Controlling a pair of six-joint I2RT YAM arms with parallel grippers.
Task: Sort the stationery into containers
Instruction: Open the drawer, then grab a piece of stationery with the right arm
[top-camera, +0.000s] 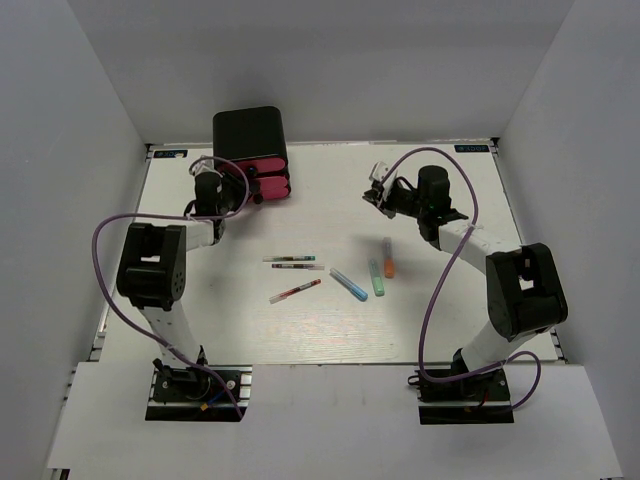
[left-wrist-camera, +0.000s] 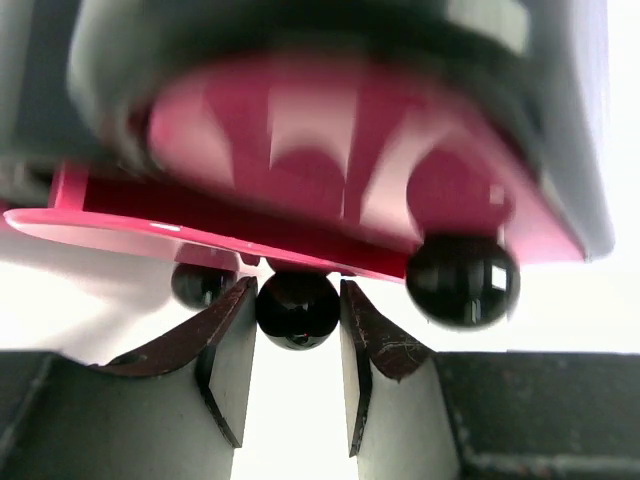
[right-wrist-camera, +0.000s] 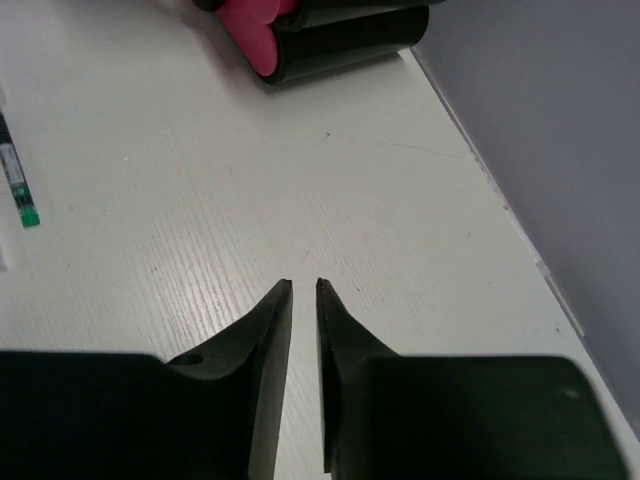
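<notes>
The black cabinet (top-camera: 250, 135) with pink drawers (top-camera: 268, 180) stands at the back left. My left gripper (top-camera: 240, 195) reaches to the drawer fronts. In the left wrist view its fingers (left-wrist-camera: 228, 340) press both sides of a black round knob (left-wrist-camera: 297, 310) under a pink drawer front (left-wrist-camera: 330, 170). Two whitish pens (top-camera: 293, 260), a red pen (top-camera: 295, 291), and blue (top-camera: 348, 284), green (top-camera: 377, 278) and orange (top-camera: 388, 258) markers lie mid-table. My right gripper (top-camera: 374, 190) hovers at the back right, jaws a narrow slit apart (right-wrist-camera: 304, 287), holding nothing.
Two more black knobs (left-wrist-camera: 462, 280) (left-wrist-camera: 203, 285) flank the gripped one. In the right wrist view the cabinet (right-wrist-camera: 340, 40) sits far ahead and a green-tipped pen (right-wrist-camera: 18, 185) lies at the left edge. Grey walls (top-camera: 560, 90) enclose the white table (top-camera: 330, 200).
</notes>
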